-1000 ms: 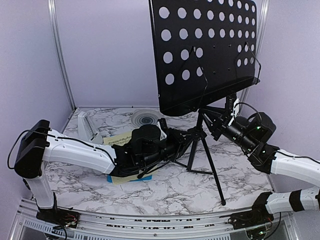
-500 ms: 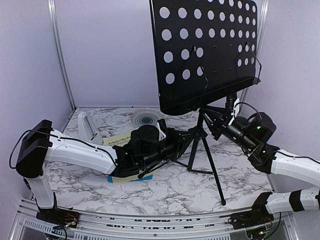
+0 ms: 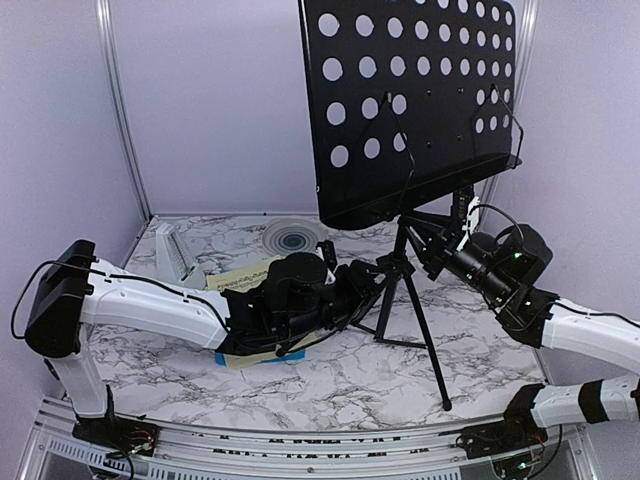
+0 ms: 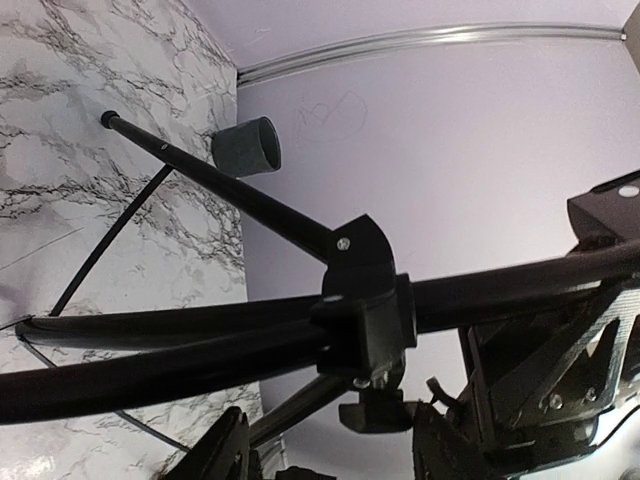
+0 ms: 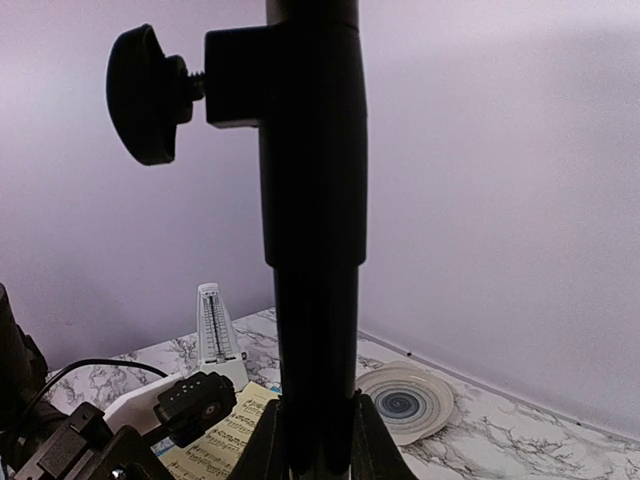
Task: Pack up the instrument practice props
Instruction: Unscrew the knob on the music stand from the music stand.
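The black hole-punched music stand (image 3: 410,100) stands upright on its tripod legs (image 3: 418,330). My left gripper (image 3: 372,277) reaches in low at the tripod hub (image 4: 365,300). It (image 4: 335,452) is open, its fingers (image 4: 215,455) apart on either side of a small knob under the hub. My right gripper (image 3: 438,248) is shut on the stand's pole (image 5: 315,300), just below a clamp knob (image 5: 148,92). The white metronome (image 5: 213,330) stands at the back left (image 3: 172,250). A yellow sheet-music page (image 3: 240,280) lies under my left arm, and a blue page edge (image 3: 262,357) shows below it.
A round swirl-patterned plate (image 3: 292,238) lies at the back of the marble table. A dark mug (image 4: 248,148) stands upright by the wall beyond one tripod leg. Lilac walls close in the back and both sides.
My left gripper's jaws have opened by the tripod hub and its wrist has turned slightly. The right arm and the stand have not moved.
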Tool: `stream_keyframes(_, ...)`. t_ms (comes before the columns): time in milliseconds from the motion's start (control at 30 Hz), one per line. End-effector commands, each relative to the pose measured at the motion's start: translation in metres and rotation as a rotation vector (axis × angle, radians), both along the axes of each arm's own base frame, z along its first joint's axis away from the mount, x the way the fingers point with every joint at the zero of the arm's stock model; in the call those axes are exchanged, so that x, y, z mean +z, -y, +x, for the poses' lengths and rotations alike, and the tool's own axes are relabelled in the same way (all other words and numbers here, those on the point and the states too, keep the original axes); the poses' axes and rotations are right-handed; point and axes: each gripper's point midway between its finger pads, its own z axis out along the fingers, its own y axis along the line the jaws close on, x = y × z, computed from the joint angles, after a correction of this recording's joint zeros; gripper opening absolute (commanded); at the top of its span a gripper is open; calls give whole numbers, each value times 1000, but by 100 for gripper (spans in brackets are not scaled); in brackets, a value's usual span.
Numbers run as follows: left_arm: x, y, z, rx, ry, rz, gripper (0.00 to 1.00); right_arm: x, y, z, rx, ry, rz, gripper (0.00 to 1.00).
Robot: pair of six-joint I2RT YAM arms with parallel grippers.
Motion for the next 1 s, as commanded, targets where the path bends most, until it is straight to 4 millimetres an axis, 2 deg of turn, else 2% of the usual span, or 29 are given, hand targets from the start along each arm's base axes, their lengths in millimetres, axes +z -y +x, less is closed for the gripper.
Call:
stream_keyframes(0,-16,-10,-11,-19,91,218,65,28,-2,-9,39,38,57,0)
stream_keyframes(33,-6,-12,-9,-12,122,223,71,28,-3,-9,41,38,56,0)
stream_keyframes(133,19,-16,-7,-4,196,244,77,29,-3,-8,43,37,56,0)
stream_keyframes(267,36,-8,-10,-39,236,241,79,29,-4,-8,48,34,57,0)
stream_keyframes(400,37,4,-9,-75,238,236,78,29,-4,-9,49,34,58,0)
stream_keyframes(467,29,10,-7,-97,212,240,72,30,-4,-9,51,36,58,0)
stream_keyframes(567,21,14,-6,-101,185,237,58,30,-4,-10,50,37,56,0)
stream_keyframes(800,11,16,-2,-91,143,264,55,31,-3,-11,49,39,60,0)
stream_keyframes(967,10,15,3,-79,139,263,46,30,-3,-10,51,37,59,0)
